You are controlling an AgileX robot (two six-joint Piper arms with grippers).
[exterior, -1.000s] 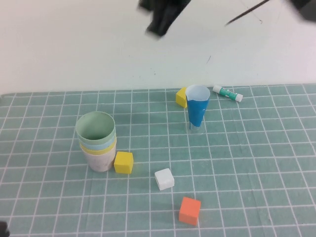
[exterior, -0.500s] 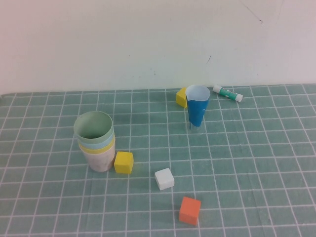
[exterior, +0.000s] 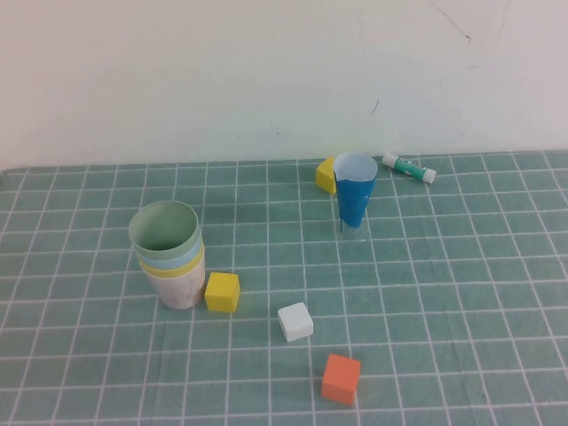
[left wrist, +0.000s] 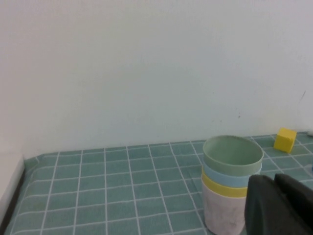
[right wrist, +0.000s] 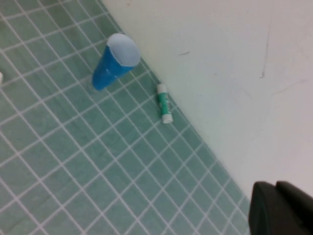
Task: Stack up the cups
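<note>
— Cups first: where do they stand?

— All four plain tapered plastic tumblers are nested in one upright stack [exterior: 170,256] on the green gridded mat [exterior: 461,293], toward the robot's left. The sage green tumbler [exterior: 164,230] sits on top, then the light blue tumbler [exterior: 160,260], the yellow tumbler [exterior: 177,268], and the pale pink tumbler [exterior: 177,288] at the bottom on the mat.

— What lies around them?

— A yellow cube [exterior: 222,291] sits just beside the stack's base. A white cube [exterior: 295,321] and an orange cube [exterior: 341,378] lie nearer the robot. A narrow dark blue conical cup with a white inside [exterior: 354,201] stands upright further back, with a second yellow cube [exterior: 327,174] just beside it and a green-and-white glue stick [exterior: 409,168] near the wall.

— And the claws?

— Neither appears in the high view. The left gripper [left wrist: 281,205] is a dark shape at the edge of its wrist view, near the stack; the right gripper [right wrist: 281,208] is a dark shape high above the mat. Both are pressed together.
</note>
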